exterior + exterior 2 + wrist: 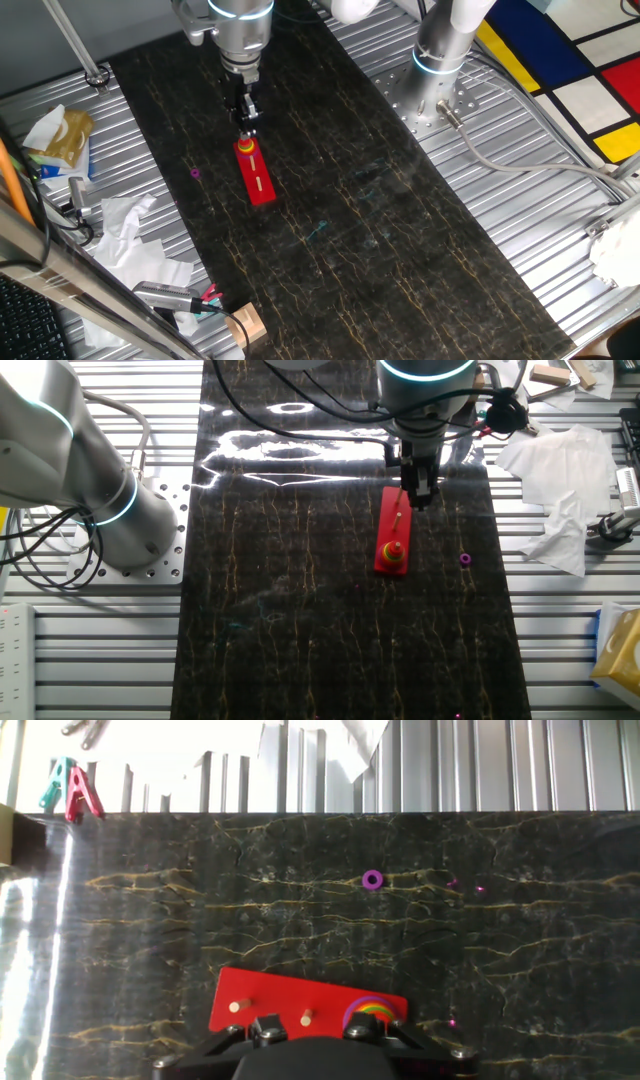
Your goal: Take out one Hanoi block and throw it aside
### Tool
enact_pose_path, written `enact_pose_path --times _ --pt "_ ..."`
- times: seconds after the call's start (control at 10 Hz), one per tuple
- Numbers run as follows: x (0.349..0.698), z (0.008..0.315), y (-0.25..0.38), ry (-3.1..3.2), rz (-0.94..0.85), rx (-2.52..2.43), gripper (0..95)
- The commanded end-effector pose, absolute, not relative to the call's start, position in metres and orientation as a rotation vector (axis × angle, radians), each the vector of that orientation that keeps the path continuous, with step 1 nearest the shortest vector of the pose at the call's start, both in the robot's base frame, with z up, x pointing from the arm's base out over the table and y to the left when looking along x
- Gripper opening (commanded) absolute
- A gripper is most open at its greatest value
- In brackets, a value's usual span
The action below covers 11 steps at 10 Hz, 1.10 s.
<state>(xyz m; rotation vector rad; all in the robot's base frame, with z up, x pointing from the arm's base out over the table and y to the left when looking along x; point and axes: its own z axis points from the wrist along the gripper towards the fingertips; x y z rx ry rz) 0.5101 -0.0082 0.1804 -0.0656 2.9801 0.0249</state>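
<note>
Red base [391,530], red/yellow/purple ring stack [371,1012], loose purple ring [373,879]. Black mat [380,200] with gold veining; ribbed silver table [540,200].

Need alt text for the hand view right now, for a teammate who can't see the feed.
Looking down past the gripper at a red Hanoi base on a dark marbled mat, with two bare pegs and a rainbow stack of rings at its right end. A purple ring lies loose beyond.

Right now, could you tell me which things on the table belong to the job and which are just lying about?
For the job:
- stack of rings on the end peg of the red board
- hand, hovering above the board

Lying about:
- purple ring on the mat
- crumpled paper
- clothes pegs
- wooden block
</note>
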Motion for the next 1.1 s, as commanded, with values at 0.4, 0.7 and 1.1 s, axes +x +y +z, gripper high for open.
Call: enact_pose_path --times 0.4,0.7,1.1 --pt "0.512 0.177 -0.019 2.980 0.026 -0.087 38.0" --pt "0.512 0.175 -0.032 2.982 0.033 -0.098 38.0" --pt "0.519 0.168 -0.041 3.000 0.036 -0.087 38.0"
